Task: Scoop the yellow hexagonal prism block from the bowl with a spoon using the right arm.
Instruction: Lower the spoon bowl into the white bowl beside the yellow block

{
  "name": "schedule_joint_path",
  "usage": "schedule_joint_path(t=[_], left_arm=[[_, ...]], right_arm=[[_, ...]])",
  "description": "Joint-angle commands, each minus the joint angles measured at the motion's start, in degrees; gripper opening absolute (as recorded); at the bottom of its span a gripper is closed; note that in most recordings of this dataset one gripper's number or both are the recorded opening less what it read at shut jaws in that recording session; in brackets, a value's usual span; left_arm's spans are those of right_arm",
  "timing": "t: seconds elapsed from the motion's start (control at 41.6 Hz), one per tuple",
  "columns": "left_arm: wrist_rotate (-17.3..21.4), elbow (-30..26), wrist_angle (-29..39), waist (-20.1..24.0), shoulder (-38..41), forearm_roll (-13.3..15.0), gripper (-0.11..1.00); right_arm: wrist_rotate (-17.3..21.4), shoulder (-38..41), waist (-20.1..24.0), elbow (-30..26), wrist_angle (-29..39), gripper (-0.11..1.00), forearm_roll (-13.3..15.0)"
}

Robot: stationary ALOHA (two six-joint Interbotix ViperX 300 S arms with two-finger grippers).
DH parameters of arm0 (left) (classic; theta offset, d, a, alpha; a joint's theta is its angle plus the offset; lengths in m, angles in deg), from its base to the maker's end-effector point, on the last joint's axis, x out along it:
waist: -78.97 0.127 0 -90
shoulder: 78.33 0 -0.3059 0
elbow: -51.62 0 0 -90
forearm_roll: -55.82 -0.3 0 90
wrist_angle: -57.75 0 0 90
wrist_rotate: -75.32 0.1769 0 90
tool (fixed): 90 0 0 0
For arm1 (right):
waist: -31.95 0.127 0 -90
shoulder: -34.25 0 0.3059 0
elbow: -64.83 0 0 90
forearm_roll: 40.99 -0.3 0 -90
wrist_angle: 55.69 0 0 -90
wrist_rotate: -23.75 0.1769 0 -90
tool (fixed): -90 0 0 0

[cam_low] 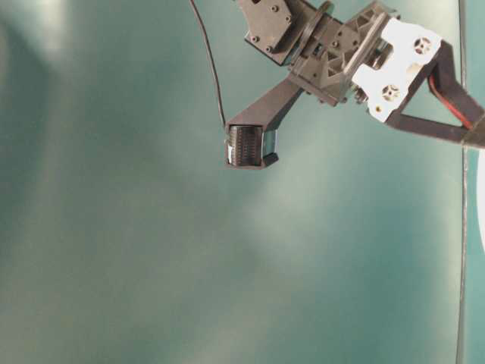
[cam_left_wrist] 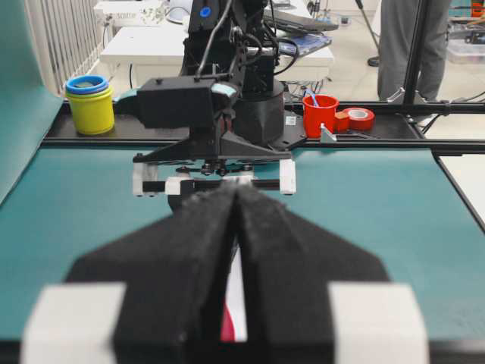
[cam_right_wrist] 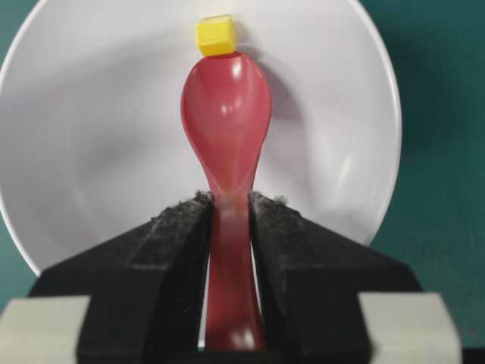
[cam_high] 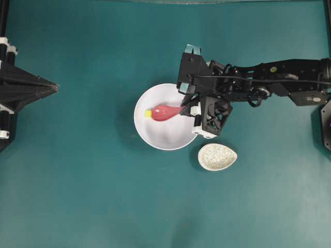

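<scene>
You're mid-scoop: right gripper (cam_right_wrist: 229, 227) clamps glossy pink-red spoon (cam_right_wrist: 227, 129) handle, tip touching tiny yellow hexagonal block (cam_right_wrist: 216, 36) inside white bowl (cam_right_wrist: 91, 152); next, push under it. Left gripper (cam_left_wrist: 236, 227) closed, idle

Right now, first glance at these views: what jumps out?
The pink-red spoon clamped in the right gripper, its scoop inside the white bowl at mid-table. The tiny yellow block sits at the spoon's tip, not in the scoop. A speckled egg-shaped dish lies just beside the bowl.
</scene>
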Motion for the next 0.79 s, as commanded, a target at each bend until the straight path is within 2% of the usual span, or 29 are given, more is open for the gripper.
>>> schedule_joint_path(t=[0.0, 0.408, 0.601, 0.769], left_arm=[[0.00, -1.49, -0.53, 0.18, 0.26, -0.18, 0.00], [0.00, -1.41, -0.53, 0.18, 0.26, -0.18, 0.00], [-0.09, -1.49, -0.53, 0.09, 0.26, -0.18, 0.00], [-0.09, -1.49, -0.53, 0.09, 0.26, -0.09, 0.00]], right_arm=[[0.00, -0.88, -0.09, -1.23, -1.49, 0.23, 0.09], [0.00, -1.41, -0.09, -1.23, -2.20, 0.23, -0.09], [0.70, -4.66, -0.09, -1.93, -1.58, 0.23, -0.18], [2.72, -9.49, -0.09, -1.76, 4.48, 0.23, -0.44]])
